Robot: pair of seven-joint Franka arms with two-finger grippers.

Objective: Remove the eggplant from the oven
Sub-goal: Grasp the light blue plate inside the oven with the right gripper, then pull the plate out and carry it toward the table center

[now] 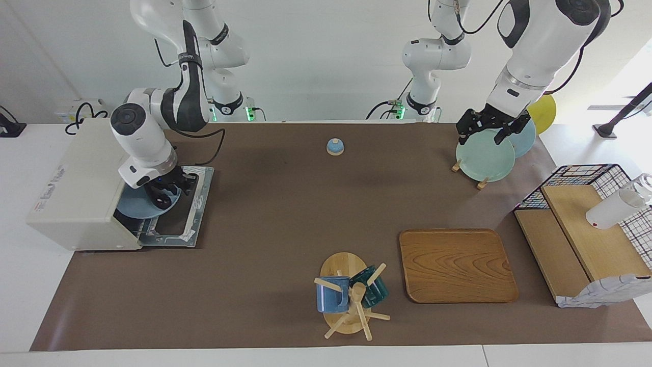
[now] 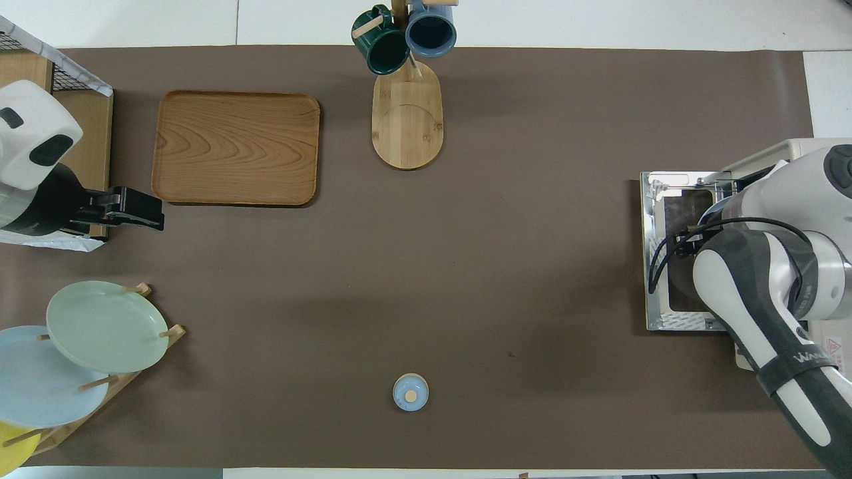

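Note:
The cream-white oven (image 1: 81, 188) stands at the right arm's end of the table. Its door (image 1: 196, 214) lies open and flat on the table. A blue plate (image 1: 131, 208) sits in the oven's mouth. My right gripper (image 1: 165, 193) is low over this plate, just inside the mouth. The dark eggplant (image 1: 157, 200) lies on the plate, mostly hidden under the gripper. In the overhead view the right arm (image 2: 765, 286) covers the oven's mouth and hides the eggplant; the door (image 2: 655, 266) shows there. My left gripper (image 1: 488, 131) waits open high up between the plate rack and the wooden tray.
A plate rack (image 1: 484, 155) with green, blue and yellow plates stands toward the left arm's end. A small blue bell (image 1: 335, 147), a wooden tray (image 1: 456, 265), a mug tree (image 1: 351, 295) and a wire basket with wooden boards (image 1: 586, 224) are on the table.

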